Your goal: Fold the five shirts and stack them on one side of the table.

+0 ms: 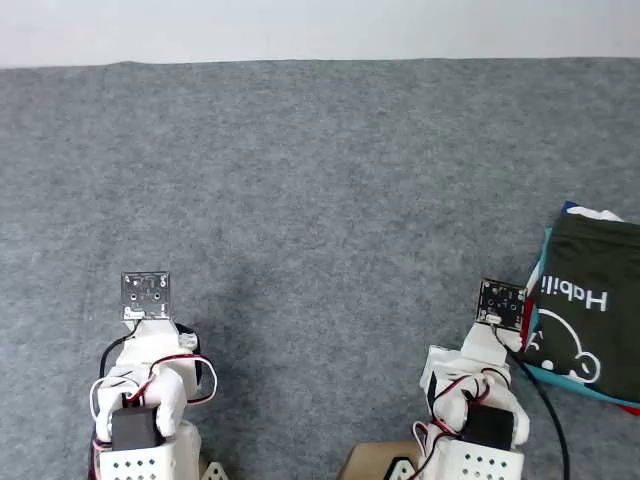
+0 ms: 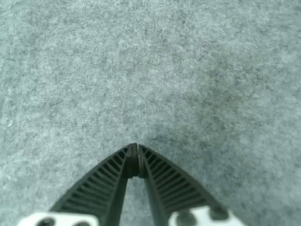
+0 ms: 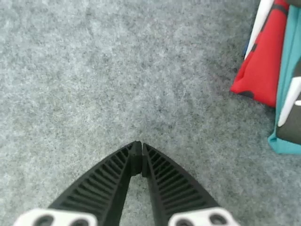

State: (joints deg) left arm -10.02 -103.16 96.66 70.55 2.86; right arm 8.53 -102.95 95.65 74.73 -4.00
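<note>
A stack of folded shirts [image 1: 590, 315] lies at the table's right edge, a dark green one with white print on top, teal, red and white layers under it. The stack's red and teal edges [image 3: 263, 61] show in the right wrist view. My right gripper [image 3: 138, 157] is shut with nothing in it, over bare grey felt just left of the stack. My left gripper [image 2: 136, 160] is also shut and holds nothing, over bare felt at the near left. Both arms [image 1: 145, 380] [image 1: 480, 390] sit drawn back at the near edge.
Grey felt [image 1: 320, 180] covers the whole table, with wide free room across the middle and far side. A tan object [image 1: 375, 462] shows at the near edge between the arm bases.
</note>
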